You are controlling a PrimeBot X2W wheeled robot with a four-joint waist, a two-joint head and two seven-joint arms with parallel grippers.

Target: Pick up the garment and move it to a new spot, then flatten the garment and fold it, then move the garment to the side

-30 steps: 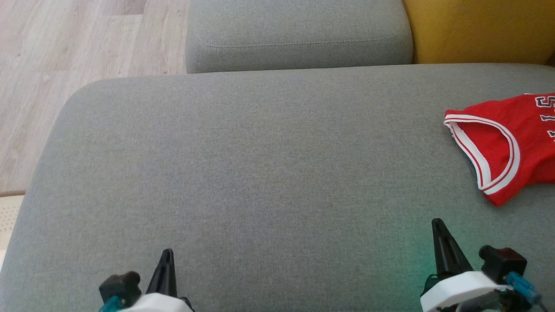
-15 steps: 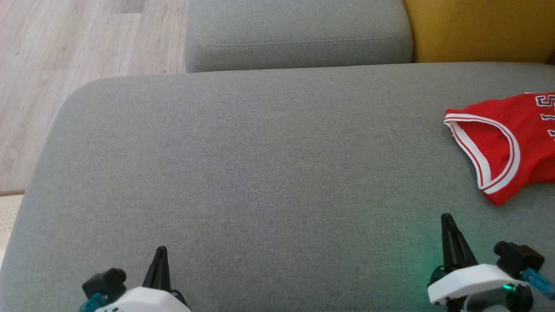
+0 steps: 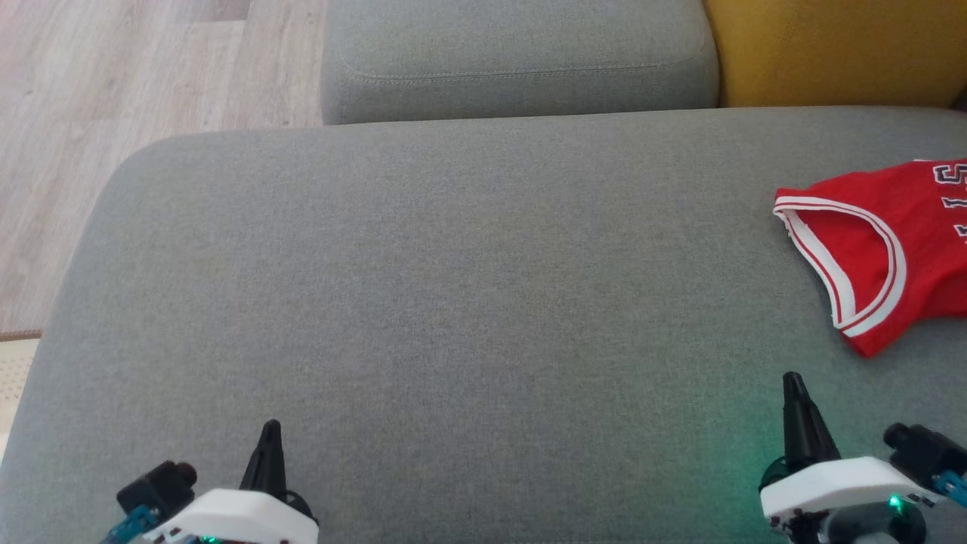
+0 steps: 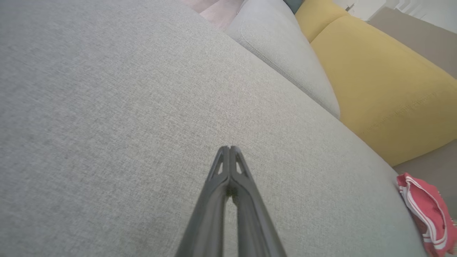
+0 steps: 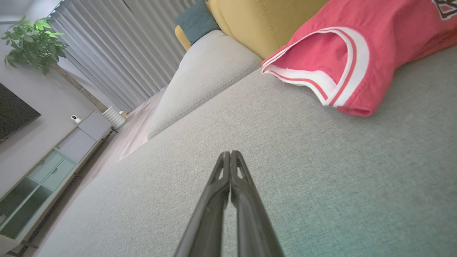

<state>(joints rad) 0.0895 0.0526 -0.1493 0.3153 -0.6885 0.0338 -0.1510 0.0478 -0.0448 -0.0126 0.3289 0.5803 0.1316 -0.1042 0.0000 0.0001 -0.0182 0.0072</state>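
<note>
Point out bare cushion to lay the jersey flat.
Free: seat cushion from its left edge by the wood floor across to the red jersey, between the grey back cushion and the left gripper. Crowded: far right, where the jersey lies ahead of the right gripper.

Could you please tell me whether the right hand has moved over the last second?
Yes. The right hand, shut, has slid rightward in the head view, its tip nearer the lower corner of the red jersey, which has stayed put.
</note>
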